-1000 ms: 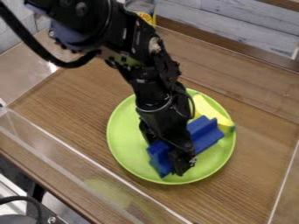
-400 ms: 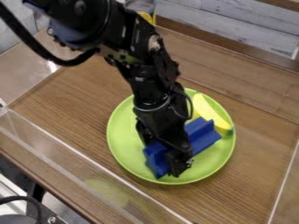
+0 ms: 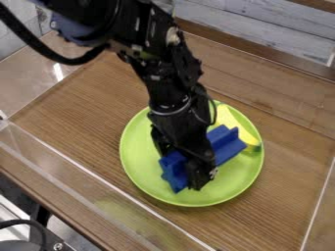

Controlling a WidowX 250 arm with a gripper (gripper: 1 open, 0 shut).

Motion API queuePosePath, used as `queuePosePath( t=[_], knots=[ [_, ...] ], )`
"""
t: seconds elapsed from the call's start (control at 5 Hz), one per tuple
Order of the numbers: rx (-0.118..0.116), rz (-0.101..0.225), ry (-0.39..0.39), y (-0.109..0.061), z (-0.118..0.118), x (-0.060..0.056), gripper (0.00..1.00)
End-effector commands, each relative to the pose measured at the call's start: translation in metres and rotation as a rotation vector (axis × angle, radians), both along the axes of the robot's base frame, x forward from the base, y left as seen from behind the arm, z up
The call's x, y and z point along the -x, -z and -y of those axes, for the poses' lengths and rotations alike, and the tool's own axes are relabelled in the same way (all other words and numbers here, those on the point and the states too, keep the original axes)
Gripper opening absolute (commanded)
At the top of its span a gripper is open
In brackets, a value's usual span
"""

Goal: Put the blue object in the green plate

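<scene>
The green plate (image 3: 144, 157) lies on the wooden table, right of centre. The blue object (image 3: 225, 147), a dark blue block, lies in the plate, angled from near left to far right. Its far end leans against a yellow banana (image 3: 237, 129). My gripper (image 3: 193, 169) comes down from above and its black fingers straddle the block's near half. They appear closed on it. The block's near end touches or is just above the plate floor. The arm hides the block's middle.
A clear plastic wall (image 3: 78, 186) runs along the table's near-left edge. A raised wooden rim (image 3: 281, 74) borders the far side. Bare wood (image 3: 78, 108) lies left of the plate.
The gripper and arm have shifted slightly up and to the left. The blue block moved a little with them and stays in the plate.
</scene>
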State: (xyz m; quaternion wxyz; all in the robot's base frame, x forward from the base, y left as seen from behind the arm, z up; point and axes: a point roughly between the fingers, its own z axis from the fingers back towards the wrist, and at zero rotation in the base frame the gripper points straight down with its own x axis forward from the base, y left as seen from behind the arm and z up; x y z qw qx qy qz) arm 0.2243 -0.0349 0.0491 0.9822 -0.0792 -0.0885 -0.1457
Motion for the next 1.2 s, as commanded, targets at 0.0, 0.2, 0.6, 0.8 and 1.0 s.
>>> queuePosePath(
  t=[0.0,0.2,0.6,0.8,1.0],
  knots=[
    [0.007,0.066,-0.026,-0.018,-0.003,-0.013,1.00],
    [0.018,0.086,-0.048,-0.028,-0.004,-0.016,1.00],
    [0.037,0.129,-0.080,-0.046,-0.004,-0.019,1.00],
    [0.047,0.149,-0.090,-0.057,-0.004,-0.021,1.00],
    [0.057,0.174,-0.102,-0.070,-0.005,-0.022,1.00]
  ],
)
